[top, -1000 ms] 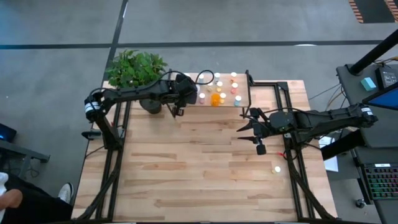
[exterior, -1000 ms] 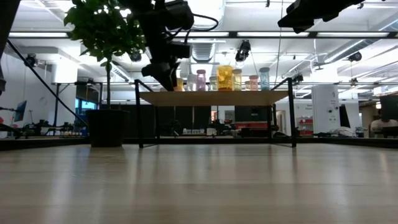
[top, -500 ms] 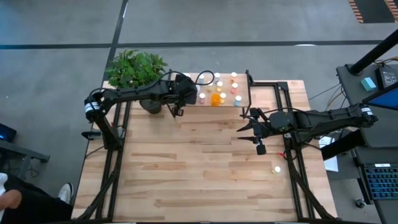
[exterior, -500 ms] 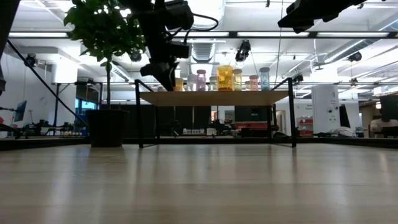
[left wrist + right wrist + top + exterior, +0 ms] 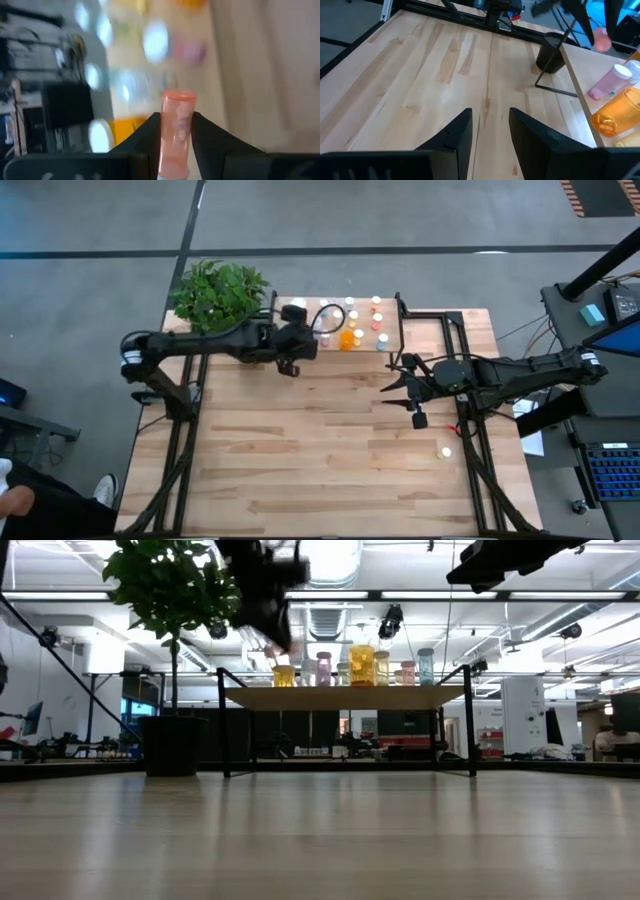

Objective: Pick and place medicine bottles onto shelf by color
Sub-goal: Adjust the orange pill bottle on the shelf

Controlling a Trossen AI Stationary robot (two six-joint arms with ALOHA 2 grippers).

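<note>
The shelf (image 5: pixel 390 348) stands at the table's far edge. Several medicine bottles with pale caps stand upright on its top, among them a large orange one (image 5: pixel 361 665) and a pink one (image 5: pixel 612 80). My left gripper (image 5: pixel 176 122) hangs above the shelf's left end (image 5: pixel 240 696), shut on a pink bottle (image 5: pixel 176 130), which shows blurred in the right wrist view (image 5: pixel 602 42). My right gripper (image 5: pixel 490 125) waits open over the table's right half (image 5: pixel 395 380), with nothing between its fingers. One more bottle (image 5: pixel 446 451) stands on the table near the right edge. My left gripper pinches the pink bottle's body (image 5: pixel 175 137) between its two fingers. The bottle lies along the fingers, its pale cap end (image 5: pixel 172 175) back toward the wrist and its base sticking out past the fingertips. It is lifted clear of shelf and table.
A potted plant (image 5: pixel 220 290) stands at the far left corner, its dark pot (image 5: pixel 552 57) close beside the shelf's left legs. The shelf's thin black legs (image 5: pixel 222 730) rise from the table. Bare wood (image 5: pixel 320 450) spreads over the middle and near side.
My left gripper has risen from beside the shelf's left end, carrying the pink bottle above the level of the shelf top. The move is fast enough to blur it in the low view.
</note>
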